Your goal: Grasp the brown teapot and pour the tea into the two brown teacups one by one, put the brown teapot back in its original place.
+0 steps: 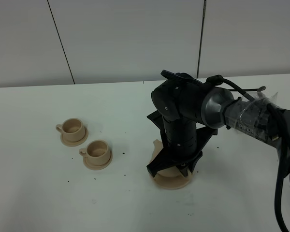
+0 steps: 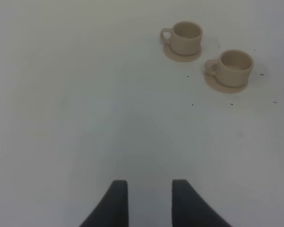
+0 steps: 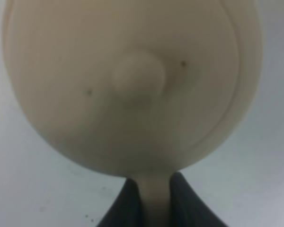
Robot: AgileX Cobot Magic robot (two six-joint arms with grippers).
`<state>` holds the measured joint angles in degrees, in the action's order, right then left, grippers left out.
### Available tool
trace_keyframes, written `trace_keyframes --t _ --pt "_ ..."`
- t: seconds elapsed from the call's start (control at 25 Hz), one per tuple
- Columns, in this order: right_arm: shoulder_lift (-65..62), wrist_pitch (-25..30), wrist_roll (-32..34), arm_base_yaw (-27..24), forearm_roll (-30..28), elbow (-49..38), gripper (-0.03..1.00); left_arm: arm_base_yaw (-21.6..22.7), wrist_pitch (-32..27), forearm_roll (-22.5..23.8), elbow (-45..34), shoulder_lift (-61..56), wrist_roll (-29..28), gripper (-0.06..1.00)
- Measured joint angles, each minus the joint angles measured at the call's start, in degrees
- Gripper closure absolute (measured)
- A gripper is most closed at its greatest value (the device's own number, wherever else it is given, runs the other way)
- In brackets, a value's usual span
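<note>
The brown teapot (image 3: 132, 80) fills the right wrist view, lid knob facing the camera. My right gripper (image 3: 154, 189) is shut on its loop handle (image 3: 156, 203). In the high view the right gripper (image 1: 176, 162) stands straight down over the teapot (image 1: 166, 171) and hides most of it; only the spout (image 1: 156, 143) and lower body show, over the wide saucer (image 1: 173, 183), the original place. The two brown teacups (image 1: 72, 127) (image 1: 97, 150) sit on small saucers to the left. My left gripper (image 2: 149, 187) hangs open over bare table, the teacups (image 2: 187, 37) (image 2: 234, 66) far ahead.
The white table (image 1: 48, 193) carries small dark specks around the cups and the teapot. A white panelled wall (image 1: 135, 38) rises behind the table's far edge. The right arm's wrapped cabling (image 1: 256, 118) runs in from the right.
</note>
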<state>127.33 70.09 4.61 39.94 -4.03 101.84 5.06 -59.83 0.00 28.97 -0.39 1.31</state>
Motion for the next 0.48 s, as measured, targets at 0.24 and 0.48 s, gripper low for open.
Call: trace_keyframes --t 0.24,0.48 --pt "-0.1 0.0 0.0 0.0 0.1 0.0 0.88 0.0 0.0 0.0 0.0 0.0 0.0 0.65" --pt "-0.2 0.0 0.1 0.0 0.2 0.0 0.88 0.0 0.0 0.0 0.0 0.0 0.1 0.65"
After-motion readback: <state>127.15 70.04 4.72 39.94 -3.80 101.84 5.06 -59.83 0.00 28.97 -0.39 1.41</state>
